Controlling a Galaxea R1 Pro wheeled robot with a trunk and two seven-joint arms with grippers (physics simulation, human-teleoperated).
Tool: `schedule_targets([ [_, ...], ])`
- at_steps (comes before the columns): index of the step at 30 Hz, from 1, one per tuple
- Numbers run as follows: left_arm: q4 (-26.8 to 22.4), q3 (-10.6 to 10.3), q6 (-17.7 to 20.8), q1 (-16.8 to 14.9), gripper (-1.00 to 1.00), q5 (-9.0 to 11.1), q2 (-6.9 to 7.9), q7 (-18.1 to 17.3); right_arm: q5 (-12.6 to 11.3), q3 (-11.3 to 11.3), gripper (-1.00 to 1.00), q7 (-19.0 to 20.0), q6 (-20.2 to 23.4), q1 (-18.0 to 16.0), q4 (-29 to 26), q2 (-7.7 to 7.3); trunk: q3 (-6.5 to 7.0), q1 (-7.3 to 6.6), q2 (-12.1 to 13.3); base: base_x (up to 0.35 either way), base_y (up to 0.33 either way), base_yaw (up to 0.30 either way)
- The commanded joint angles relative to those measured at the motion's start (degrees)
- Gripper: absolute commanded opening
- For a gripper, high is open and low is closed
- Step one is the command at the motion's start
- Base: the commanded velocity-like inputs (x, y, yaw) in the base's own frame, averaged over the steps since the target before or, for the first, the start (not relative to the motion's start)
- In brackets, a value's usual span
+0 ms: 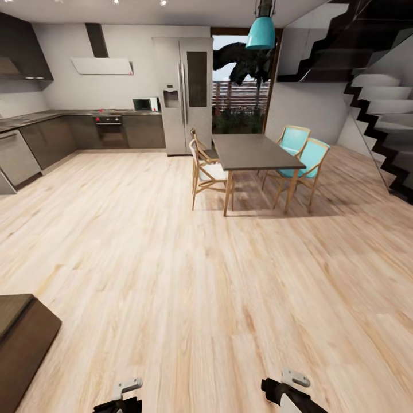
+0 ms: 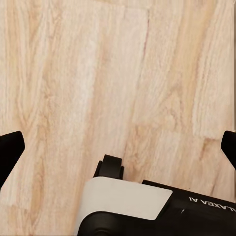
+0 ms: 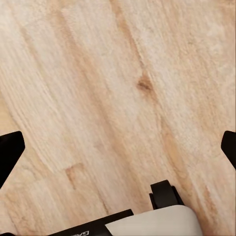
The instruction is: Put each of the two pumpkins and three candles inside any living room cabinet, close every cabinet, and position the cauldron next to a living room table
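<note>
- While both arms hang low at the near edge of the head view, the left gripper (image 2: 118,147) faces straight down at the pale wood-plank floor (image 1: 172,275); its two black fingertips (image 2: 11,147) stand at opposite edges of the left wrist view, spread wide with nothing between them.
- Over the same planks, the right gripper (image 3: 118,147) is likewise spread wide, its black fingertips (image 3: 10,150) far apart and bare floor in the gap.
- Beneath each gripper, a white and black part of the robot's base (image 2: 128,206) with a small dark wheel (image 2: 110,167) shows against the floor.
- Well ahead of both grippers and a little to the right stands the dark rectangular dining table on pale wooden legs (image 1: 252,152), with two turquoise-backed wooden chairs (image 1: 304,158) on its far right side and two pale wooden chairs (image 1: 203,166) on its left.
- Above the table hangs a turquoise dome lamp (image 1: 261,31).
- Far ahead to the left runs a dark kitchen counter (image 1: 69,115) with a built-in oven (image 1: 109,129), and a tall grey double-door fridge (image 1: 186,92) stands beside it.
- At far right a black open staircase (image 1: 373,86) climbs.
- Close to the left gripper, off to its left, a dark brown wooden corner of low furniture (image 1: 23,338) juts in; I cannot tell what piece it is.
- Pumpkins, candles and cauldron: their whereabouts cannot be told from these views.
</note>
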Motion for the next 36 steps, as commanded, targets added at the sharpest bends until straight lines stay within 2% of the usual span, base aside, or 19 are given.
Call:
schedule_targets([
  [1,0.0,0.0,0.0,0.0,1.0,0.0,-0.01,0.0,0.0,0.0,1.0,0.0,0.0,0.0,0.0,0.0,0.0,0.0,0.0,0.33,0.0,0.0],
  [7,0.1,0.0,-0.4,0.0,1.0,0.0,-0.03,0.0,-0.1,0.0,1.0,0.0,-1.1,0.0,0.0,0.0,0.0,0.0,0.0,0.33,0.0,0.007],
  [10,1.5,0.0,-3.0,0.0,1.0,0.0,-0.09,0.0,-0.2,-0.1,1.0,-0.1,-2.3,0.0,0.0,0.0,-0.04,0.0,0.0,0.329,0.0,0.074],
  [14,3.8,0.0,-4.4,0.0,1.0,-0.1,-0.23,0.1,-0.3,-0.2,1.0,-0.1,-2.7,0.0,0.1,-0.02,-0.12,0.0,0.0,0.329,0.0,0.079],
  [36,4.5,-0.1,-5.0,0.0,1.0,-0.3,-0.38,0.1,0.0,0.0,1.0,0.2,-3.9,0.0,0.1,-0.06,-0.15,0.0,0.0,0.33,0.0,-0.017],
])
